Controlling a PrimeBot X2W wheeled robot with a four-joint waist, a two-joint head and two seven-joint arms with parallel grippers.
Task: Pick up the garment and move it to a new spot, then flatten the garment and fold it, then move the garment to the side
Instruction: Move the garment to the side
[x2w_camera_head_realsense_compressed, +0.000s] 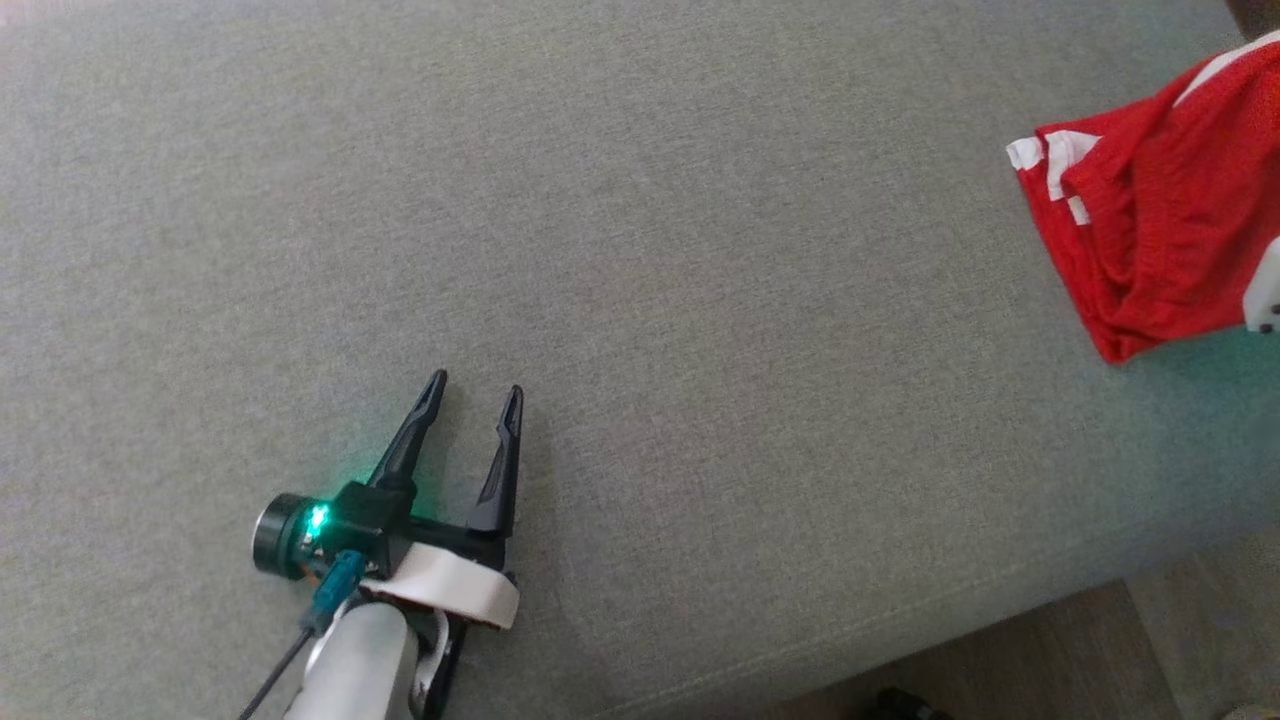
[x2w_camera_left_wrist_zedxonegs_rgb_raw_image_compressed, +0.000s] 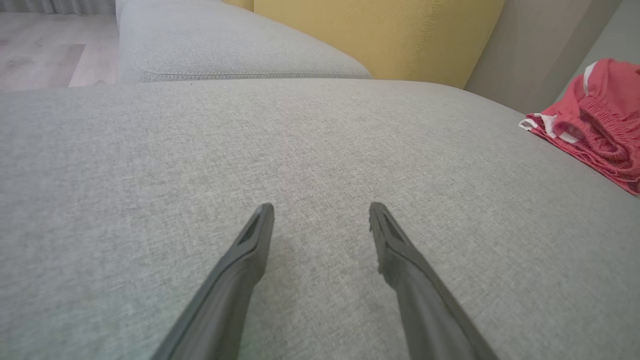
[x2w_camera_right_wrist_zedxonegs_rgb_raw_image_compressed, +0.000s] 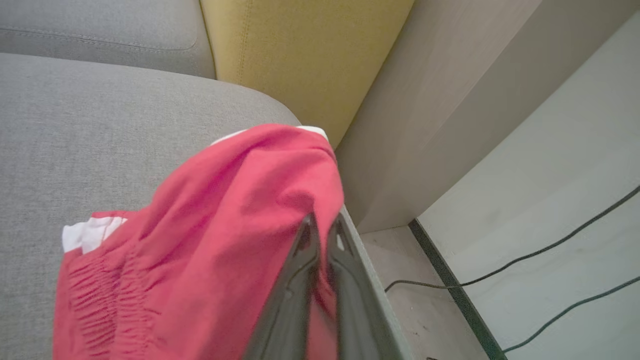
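Pinching a fold of the red garment (x2w_camera_right_wrist_zedxonegs_rgb_raw_image_compressed: 215, 215): the right end effector (x2w_camera_right_wrist_zedxonegs_rgb_raw_image_compressed: 324, 220) has its two fingers pressed almost together with cloth caught between them. The fabric peaks up toward the grip and drapes away from it, and I read this as the last step, with the garment already folded and being set to the side. The garment sits at the far right end of the grey sofa cushion (x2w_camera_head_realsense_compressed: 650, 250), close to the cushion's edge. It is folded into a layered packet, with the gathered waistband and white stripes showing at one corner. I cannot tell whether its lower corner rests on the cushion or hangs just clear. The left end effector (x2w_camera_head_realsense_compressed: 476, 383) is spread wide and holds nothing. It sits low over bare cushion, well apart from the garment, fingers pointing across the open seat. The right arm probably takes the cloth because the garment lies on its side. The left looks parked open over the broad free area. A single-point pinch pulls the cloth up only at the grip. With the cushion edge so near, a slip could drop it toward the floor, where cables (x2w_camera_right_wrist_zedxonegs_rgb_raw_image_compressed: 525, 257) run. The garment should stay at the right side.
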